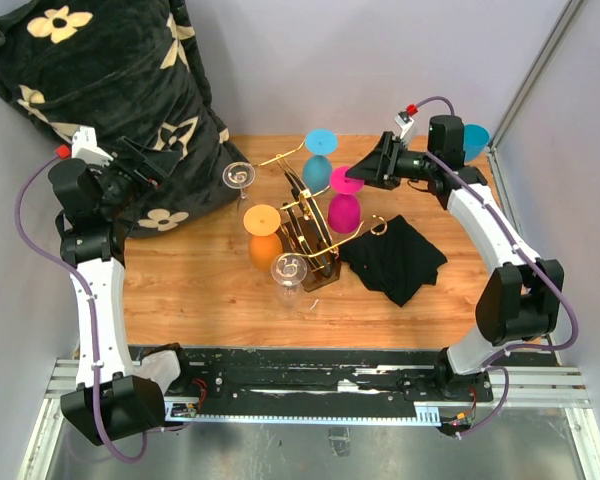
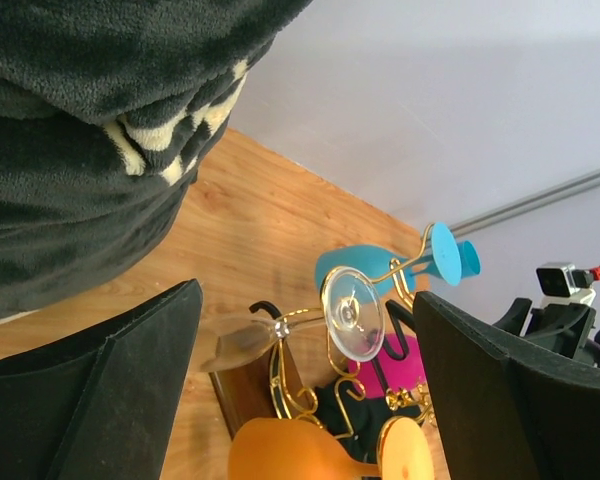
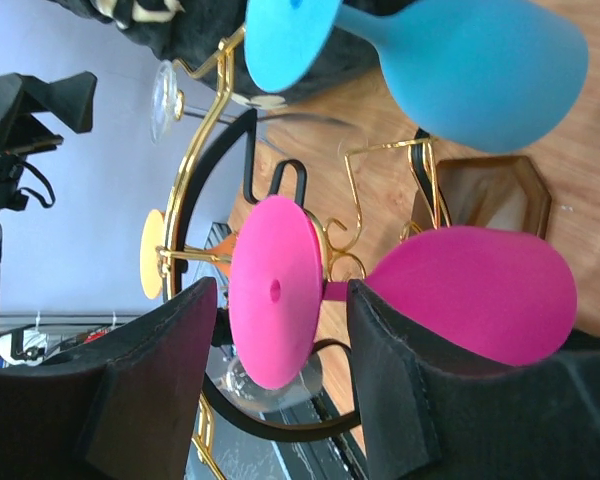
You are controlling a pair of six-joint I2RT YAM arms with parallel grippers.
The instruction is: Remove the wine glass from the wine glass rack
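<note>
1. Right claw [image 3: 280, 287] – about half open and closing, holding nothing. Its two fingers stand on either side of the round foot of the magenta wine glass [image 3: 470, 295]. The foot sits in the gap, and I cannot tell whether either pad touches it.

2. Left claw [image 2: 308, 300] – open wide and empty. It points from the far left toward the clear wine glass [image 2: 352, 312], which lies ahead of the fingertips and apart from them.

3. Wine glass rack [image 1: 310, 232] – gold wire on a dark base, standing near the middle of the bench [image 1: 200, 290]. Five glasses hang from it upside down:
- the magenta glass on the right side
- a blue glass [image 1: 320, 160] on the far side
- an orange glass [image 1: 264, 235] on the left
- the clear glass on the far left
- a second clear glass [image 1: 288, 268] on the near side

4. Surroundings. A black cloth [image 1: 395, 258] lies on the bench just right of the rack. A black cushion with pale flowers [image 1: 110, 90] fills the far left corner.

5. Task status. I judge this to be the grasping stage. No glass is gripped and none has left its wire arm. What remains is to close on the magenta foot or stem, slide the glass out along its arm, and carry it clear.

6. Markings. No brand, label or writing is readable in any view.
</note>
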